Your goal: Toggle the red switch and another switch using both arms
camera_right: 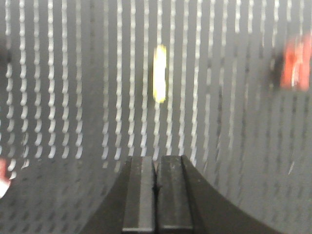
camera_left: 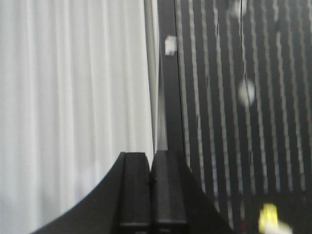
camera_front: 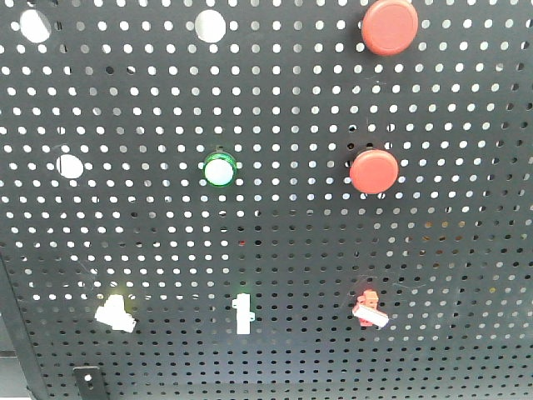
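Note:
On the black pegboard [camera_front: 275, 250], the red switch [camera_front: 369, 308] sits low on the right, its white lever tip slanting down to the right. The other switch, a pale cream toggle [camera_front: 115, 312], sits low on the left. Neither gripper shows in the front view. My left gripper [camera_left: 150, 157] is shut and empty at the board's left edge, with a blurred yellowish switch [camera_left: 270, 219] off to its lower right. My right gripper [camera_right: 156, 160] is shut and empty, facing the board. A blurred red shape [camera_right: 295, 68] lies at the right edge; I cannot tell what it is.
A slim white upright switch [camera_front: 242, 313] stands between the two toggles. Two round red buttons [camera_front: 389, 27] [camera_front: 373, 172] and a lit green button [camera_front: 219, 170] are higher up. A white curtain [camera_left: 73, 97] hangs left of the board. A yellow glow [camera_right: 160, 73] is ahead of my right gripper.

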{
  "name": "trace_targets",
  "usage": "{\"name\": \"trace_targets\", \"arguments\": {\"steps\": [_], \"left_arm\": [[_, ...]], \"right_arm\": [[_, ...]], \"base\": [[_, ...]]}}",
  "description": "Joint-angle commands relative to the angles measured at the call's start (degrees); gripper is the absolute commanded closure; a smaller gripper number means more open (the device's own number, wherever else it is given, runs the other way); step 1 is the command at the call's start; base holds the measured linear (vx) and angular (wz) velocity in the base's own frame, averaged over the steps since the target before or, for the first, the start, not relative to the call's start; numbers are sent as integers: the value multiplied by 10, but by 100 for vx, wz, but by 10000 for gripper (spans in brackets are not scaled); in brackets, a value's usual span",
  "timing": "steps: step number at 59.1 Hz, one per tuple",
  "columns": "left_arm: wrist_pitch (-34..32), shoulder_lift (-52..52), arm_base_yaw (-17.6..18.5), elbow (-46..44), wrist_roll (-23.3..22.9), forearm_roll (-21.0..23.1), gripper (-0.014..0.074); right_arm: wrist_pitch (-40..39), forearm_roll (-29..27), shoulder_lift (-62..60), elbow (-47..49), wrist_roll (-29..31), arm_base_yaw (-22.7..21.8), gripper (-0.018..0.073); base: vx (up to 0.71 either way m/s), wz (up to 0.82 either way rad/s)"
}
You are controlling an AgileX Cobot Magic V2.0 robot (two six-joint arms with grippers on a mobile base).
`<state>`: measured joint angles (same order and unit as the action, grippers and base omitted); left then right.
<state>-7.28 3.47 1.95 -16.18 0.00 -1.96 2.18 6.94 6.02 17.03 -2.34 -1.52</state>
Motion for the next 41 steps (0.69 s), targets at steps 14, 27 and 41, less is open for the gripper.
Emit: {"name": "trace_targets", "arguments": {"steps": [14, 27, 41], "left_arm": [[-13, 160, -1, -69, 0, 1, 594], [-68, 260, 2, -69, 0, 0, 594], [-159, 341, 73, -70, -40, -127, 594]], "right_arm": [[-96, 13, 131, 44, 0, -4, 566], [-119, 6, 176, 44, -2, -4, 566], [-119, 7, 192, 44, -2, -4, 566]], "base": [[0, 0], [0, 0], [0, 0]]}}
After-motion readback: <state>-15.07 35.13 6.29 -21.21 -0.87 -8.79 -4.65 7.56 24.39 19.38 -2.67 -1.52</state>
